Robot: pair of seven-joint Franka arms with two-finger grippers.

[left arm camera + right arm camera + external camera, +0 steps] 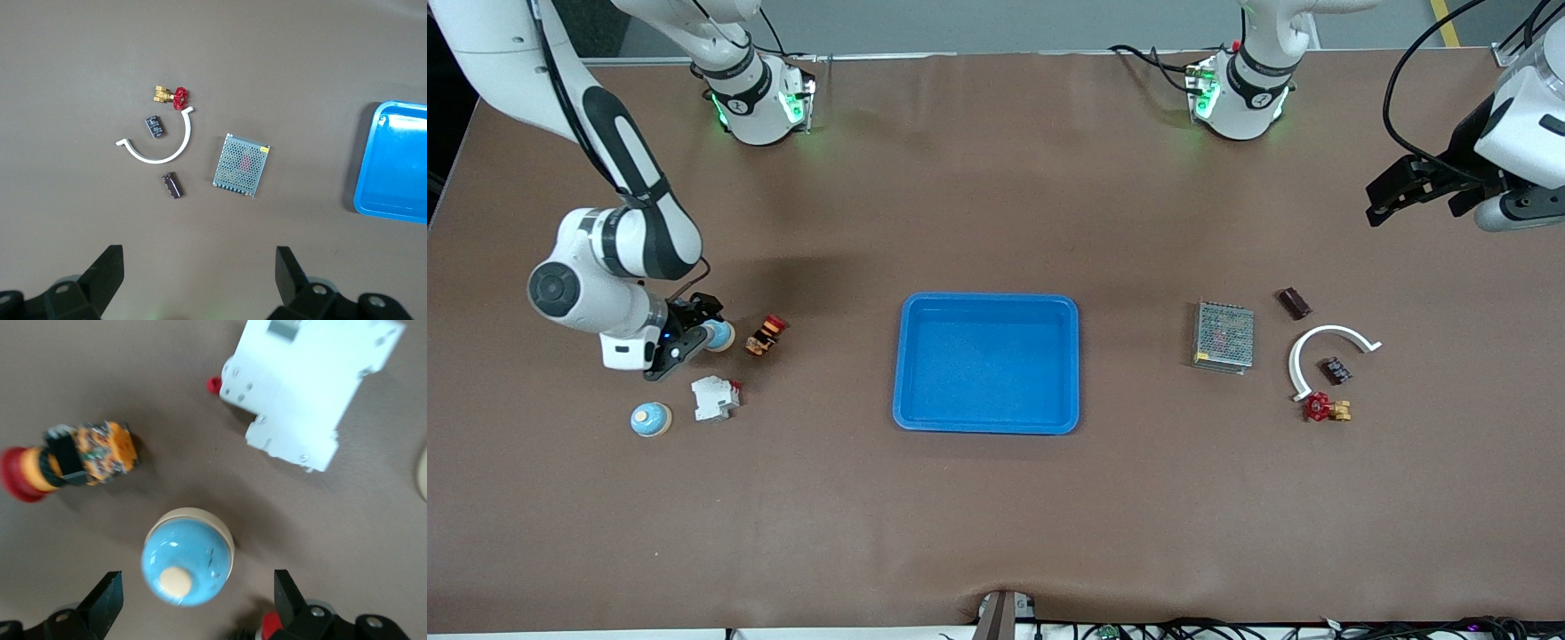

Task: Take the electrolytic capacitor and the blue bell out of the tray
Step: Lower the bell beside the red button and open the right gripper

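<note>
The bench (996, 516) is covered in brown material and carries every item. The blue tray (986, 363) sits at the bench centre and holds nothing.

The right gripper (694, 336) is low at the right arm's end of the bench, its fingers spread apart with a blue bell (719, 335) between them. In the right wrist view this bell (187, 556) rests on the bench surface between the two fingers (100, 603); no contact with either finger is visible.

The left gripper (1409, 188) hangs in the air over bare bench at the left arm's end, its fingers apart and holding nothing; that arm waits.

A metal mesh-covered box (1224, 336) lies between the tray and the small parts at the left arm's end. A white curved bracket (1320, 347) lies just beside it, toward the left arm's end. A white switch module (715, 397) lies nearer to the front camera than the right gripper. A second blue bell (650, 420) stands beside that module.

An orange and red push-button part (767, 334) lies beside the bell at the right gripper. A red-handled brass valve (1326, 408) touches one end of the bracket. The dark cylindrical capacitor (1294, 302) lies farther from the front camera than the bracket. A small black component (1335, 370) lies inside the bracket's curve.
</note>
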